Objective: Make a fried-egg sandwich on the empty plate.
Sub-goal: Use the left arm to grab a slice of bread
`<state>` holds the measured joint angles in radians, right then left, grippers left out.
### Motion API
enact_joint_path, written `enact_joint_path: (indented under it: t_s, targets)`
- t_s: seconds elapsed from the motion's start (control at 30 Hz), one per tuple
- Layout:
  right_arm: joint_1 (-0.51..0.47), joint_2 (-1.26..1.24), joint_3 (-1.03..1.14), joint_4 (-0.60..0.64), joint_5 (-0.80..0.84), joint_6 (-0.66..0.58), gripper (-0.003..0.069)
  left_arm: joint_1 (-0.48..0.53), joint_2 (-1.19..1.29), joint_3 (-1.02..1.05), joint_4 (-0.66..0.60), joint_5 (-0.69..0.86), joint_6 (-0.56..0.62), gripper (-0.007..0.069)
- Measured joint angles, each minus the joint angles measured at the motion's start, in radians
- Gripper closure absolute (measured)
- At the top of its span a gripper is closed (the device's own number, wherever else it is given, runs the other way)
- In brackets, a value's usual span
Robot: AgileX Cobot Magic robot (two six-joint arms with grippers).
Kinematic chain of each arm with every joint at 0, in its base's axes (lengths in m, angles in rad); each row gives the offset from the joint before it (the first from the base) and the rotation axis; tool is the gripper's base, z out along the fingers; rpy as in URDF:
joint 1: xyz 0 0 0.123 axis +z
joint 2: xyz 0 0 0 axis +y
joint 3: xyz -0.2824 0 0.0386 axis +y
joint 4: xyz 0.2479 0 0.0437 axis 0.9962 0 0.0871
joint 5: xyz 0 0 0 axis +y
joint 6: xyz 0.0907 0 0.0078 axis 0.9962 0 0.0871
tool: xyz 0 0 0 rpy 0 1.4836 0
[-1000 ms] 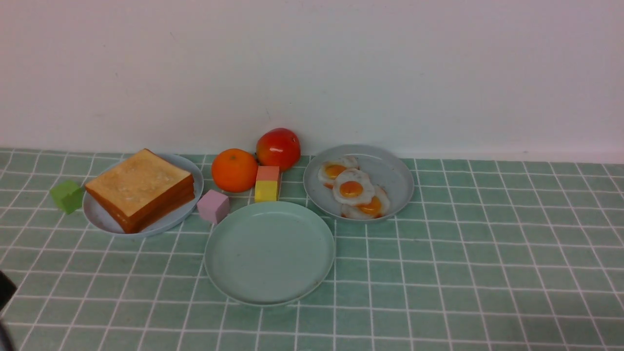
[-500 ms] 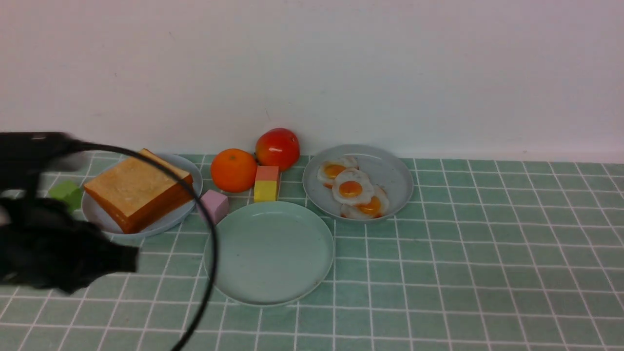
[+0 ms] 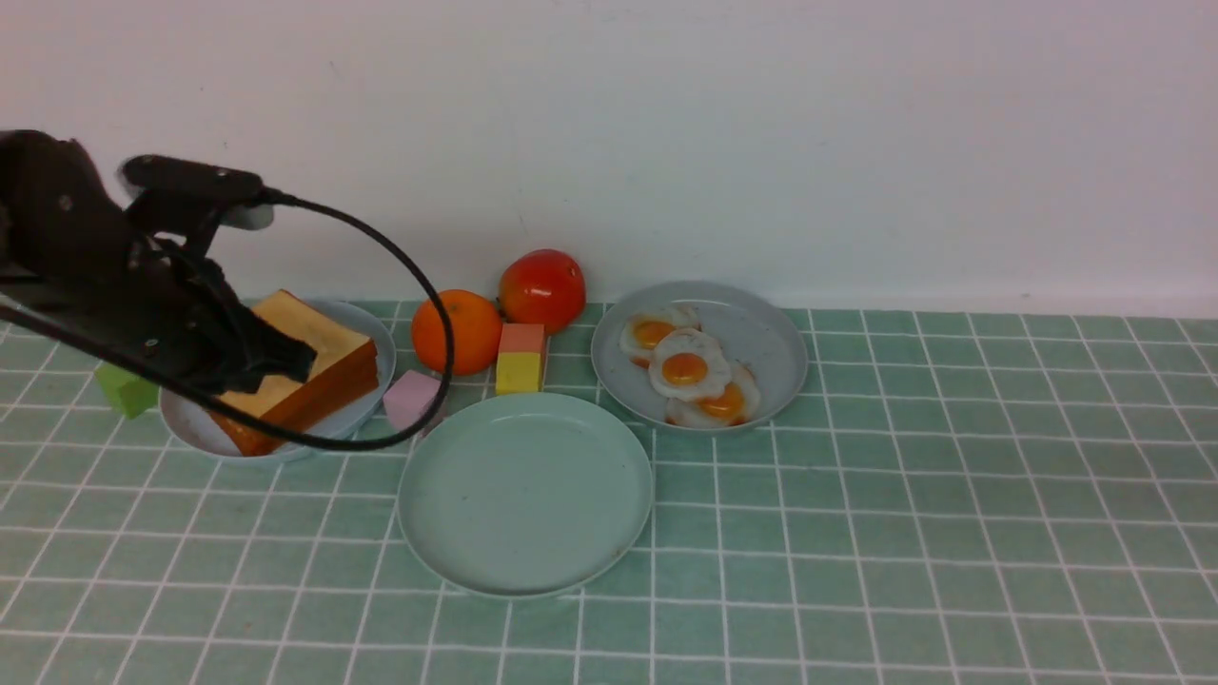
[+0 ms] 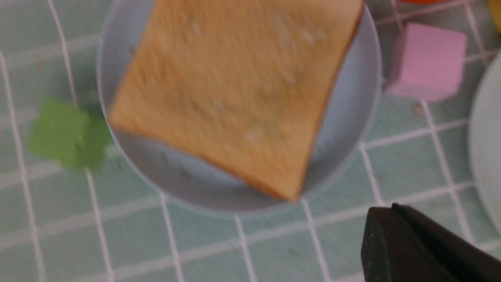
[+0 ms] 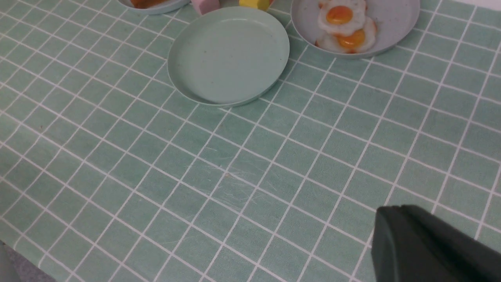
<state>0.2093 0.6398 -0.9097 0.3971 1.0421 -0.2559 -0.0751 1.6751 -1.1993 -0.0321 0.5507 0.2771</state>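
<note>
Since L jaws are closed on the near side of the toast slices (image 4: 235,90), R jaws closed, mint-green plate (image 3: 526,495) bare, sandwich unstarted.

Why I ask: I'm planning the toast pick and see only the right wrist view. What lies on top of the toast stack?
Observer: Nothing that I can see; the left wrist view shows a plain golden face on the top slice.
Operator: And what sits beside the toast's plate, away from the mint-green plate?
Observer: A green block, right beside the pale blue plate.
</note>
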Motion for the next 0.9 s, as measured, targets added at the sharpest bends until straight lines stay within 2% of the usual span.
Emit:
enact_joint_path:
  t_s: [0.13,0.17,0.23,0.27,0.33,0.47,0.6,0.73,0.9]
  targets:
    - [0.0,0.0,-0.001,-0.001,-0.001,0.0,0.0657,0.0,0.053,-0.007,0.046,-0.064,0.083,0.0545]
    - [0.0,0.0,-0.001,-0.001,-0.002,-0.001,0.0657,0.0,0.077,-0.007,0.063,-0.085,0.113,0.0477]
    - [0.0,0.0,-0.001,-0.001,-0.004,-0.001,0.0655,0.0,0.102,-0.007,0.071,-0.108,0.129,0.039]
    - [0.0,0.0,-0.001,-0.001,-0.004,-0.001,0.0655,0.0,0.108,-0.007,0.072,-0.111,0.13,0.037]
    - [0.0,0.0,-0.001,0.0,-0.004,-0.001,0.0655,0.0,0.142,-0.007,0.074,-0.142,0.135,0.0258]
    - [0.0,0.0,-0.001,0.014,-0.006,-0.001,0.0652,0.0,0.199,-0.007,0.077,-0.193,0.137,0.0183]
    - [0.0,0.0,-0.001,0.042,-0.006,-0.001,0.065,0.0,0.235,-0.009,0.107,-0.222,0.14,0.0188]
    - [0.0,0.0,-0.001,0.086,-0.006,-0.001,0.0648,0.0,0.247,-0.017,0.142,-0.242,0.14,0.0272]
    - [0.0,0.0,-0.001,0.091,-0.003,-0.001,0.0645,0.001,0.251,-0.017,0.201,-0.27,0.141,0.0449]
